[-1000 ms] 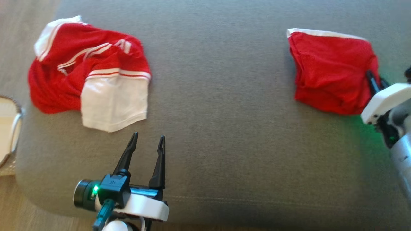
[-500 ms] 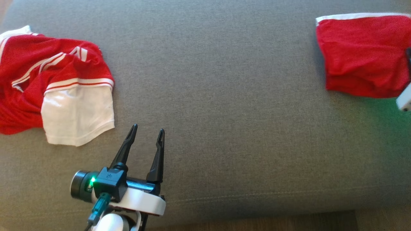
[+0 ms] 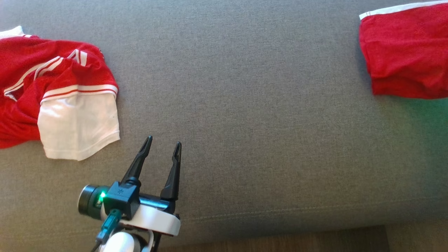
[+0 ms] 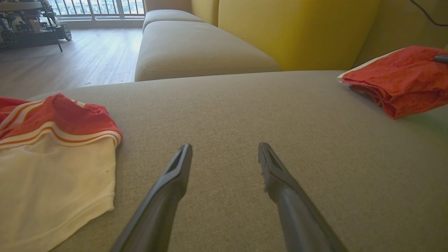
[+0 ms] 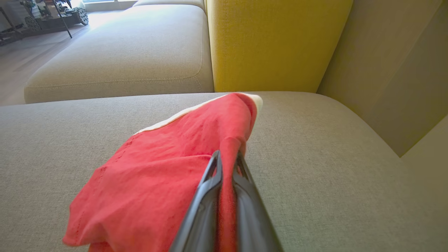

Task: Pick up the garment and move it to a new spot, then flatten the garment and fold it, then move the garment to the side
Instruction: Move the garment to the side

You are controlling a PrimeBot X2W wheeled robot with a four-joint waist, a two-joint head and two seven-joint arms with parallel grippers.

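Head view steeply down on grey cushion — both wrist views low across it, facing yellow backrest.

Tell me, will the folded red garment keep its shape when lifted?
Probably not: the folded red garment is thin cloth pinched at one edge by the right gripper, so it should sag. It looks light; the layers may unfold.

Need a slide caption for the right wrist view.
Right hand pinching a fold of the red garment on the grey sofa seat, yellow backrest behind.
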